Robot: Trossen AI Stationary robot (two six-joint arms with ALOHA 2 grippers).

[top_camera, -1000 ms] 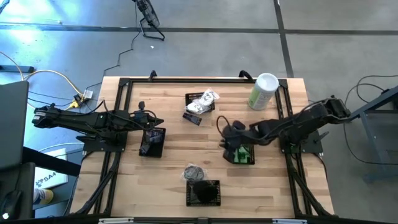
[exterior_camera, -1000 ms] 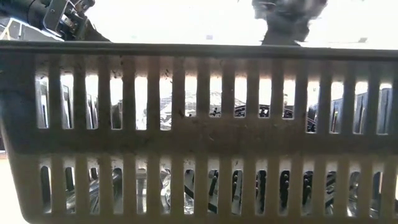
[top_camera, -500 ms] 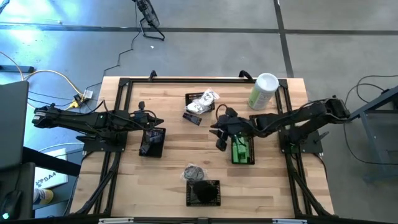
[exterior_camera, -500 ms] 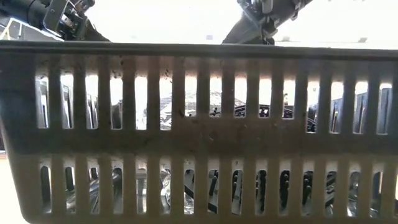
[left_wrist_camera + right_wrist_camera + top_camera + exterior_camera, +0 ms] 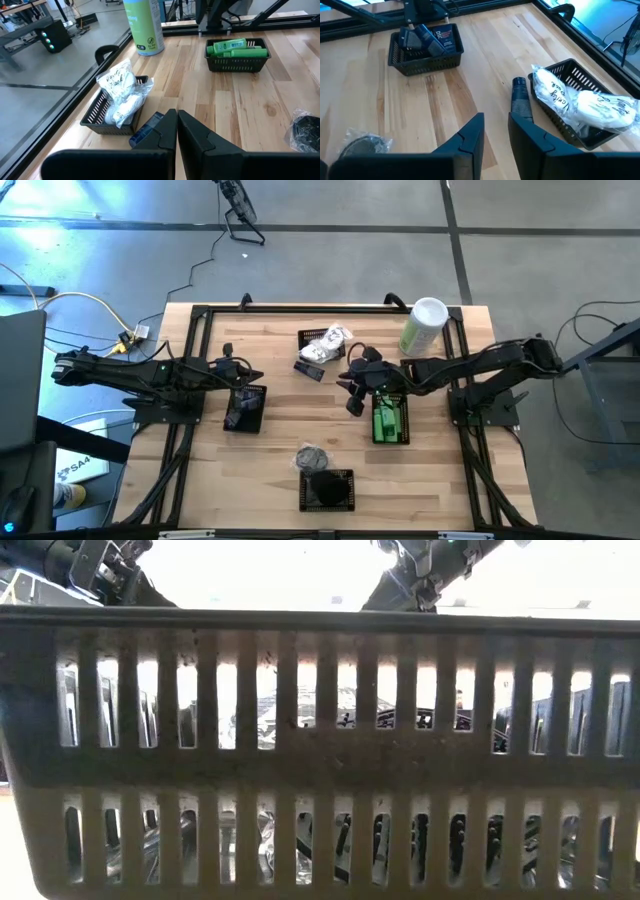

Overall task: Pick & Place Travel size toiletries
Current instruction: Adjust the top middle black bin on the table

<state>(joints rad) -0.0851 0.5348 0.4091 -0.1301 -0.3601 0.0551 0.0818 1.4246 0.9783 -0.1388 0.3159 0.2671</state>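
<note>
My right gripper (image 5: 352, 402) (image 5: 496, 132) hangs open over bare wood between the basket of green bottles (image 5: 390, 422) (image 5: 237, 52) and a loose dark tube (image 5: 308, 370) (image 5: 521, 100), with nothing between its fingers. The tube lies flat on the table beside a basket of white crinkly packets (image 5: 322, 345) (image 5: 580, 102). My left gripper (image 5: 256, 374) (image 5: 176, 125) is shut, empty, and waits above the basket of dark blue tubes (image 5: 245, 408) (image 5: 426, 46). A bagged dark round piece (image 5: 313, 455) (image 5: 365, 145) lies on the wood.
A tall pale-green canister (image 5: 423, 327) (image 5: 143, 25) stands at the far right. A black basket (image 5: 327, 490) sits near the front edge, and its slatted wall (image 5: 320, 740) fills the low view. A black frame (image 5: 200, 315) runs along the table's sides.
My right gripper has drawn away from above the green-bottle basket toward the table's left and far side, nearer the loose dark tube, rising a little and tipping up toward level. The green bottles, partly covered before, now show more fully in their basket.
</note>
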